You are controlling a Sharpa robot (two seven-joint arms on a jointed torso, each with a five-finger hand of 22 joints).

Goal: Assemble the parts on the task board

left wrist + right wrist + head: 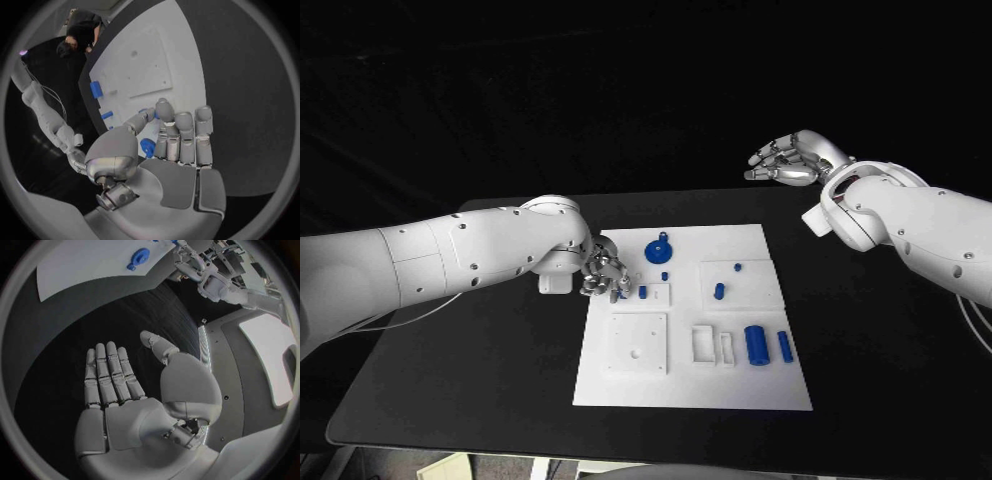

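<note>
The white task board (689, 385) lies in the middle of the black table. On it are a round blue part with a handle (659, 246), a short blue peg (642, 291), another small blue piece (717, 291), a thick blue cylinder (756, 345) and a slim blue pin (785, 346). My left hand (603, 272) hangs over the board's left edge, fingers pointing down beside the short peg, pinching a small blue piece between thumb and index finger. In the left wrist view its fingers (181, 135) are bent, with a blue part (147, 147) beneath them. My right hand (790, 158) is raised beyond the board's far right corner, palm (125, 390) flat and bare.
A white square plate with a hole (640, 343) and white bracket pieces (711, 345) sit on the board's near half. Black table (459, 370) surrounds the board on all sides. The round blue part (139, 258) appears far from my right hand.
</note>
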